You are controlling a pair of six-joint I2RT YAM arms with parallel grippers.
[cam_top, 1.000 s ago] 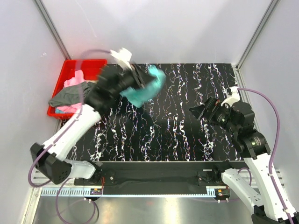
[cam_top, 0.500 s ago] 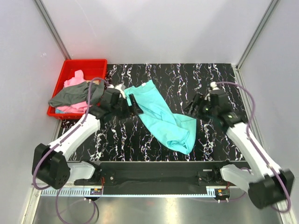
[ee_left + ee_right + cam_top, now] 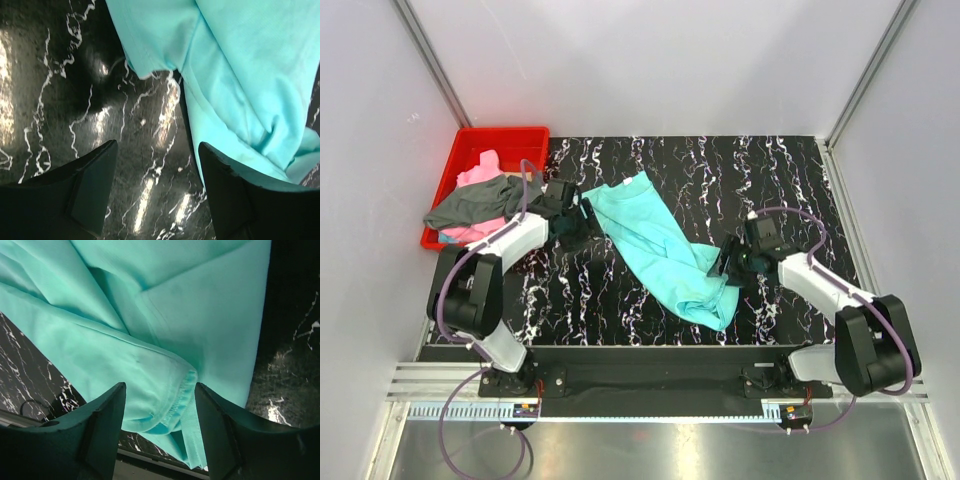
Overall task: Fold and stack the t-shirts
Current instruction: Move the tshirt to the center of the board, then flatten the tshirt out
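Note:
The teal t-shirt (image 3: 660, 250) lies crumpled in a diagonal strip across the middle of the black marbled table. My left gripper (image 3: 582, 220) is open and empty at its upper left edge; the left wrist view shows the teal t-shirt (image 3: 240, 70) beside my right finger and bare table between the jaws. My right gripper (image 3: 728, 262) is open, low over the shirt's lower right end; the right wrist view shows a folded hem of the teal t-shirt (image 3: 165, 390) between the jaws. The pink t-shirt (image 3: 480, 175) and the dark grey t-shirt (image 3: 470, 205) lie in the red bin.
The red plastic bin (image 3: 510, 135) stands at the table's far left, the grey shirt lying across its left rim. Grey walls enclose the back and sides. The table's front edge (image 3: 650, 350) runs just below the teal shirt.
The teal shirt went from being held in the air to lying spread on the table. My left gripper released it and drew back left. My right gripper moved down to the shirt's right end.

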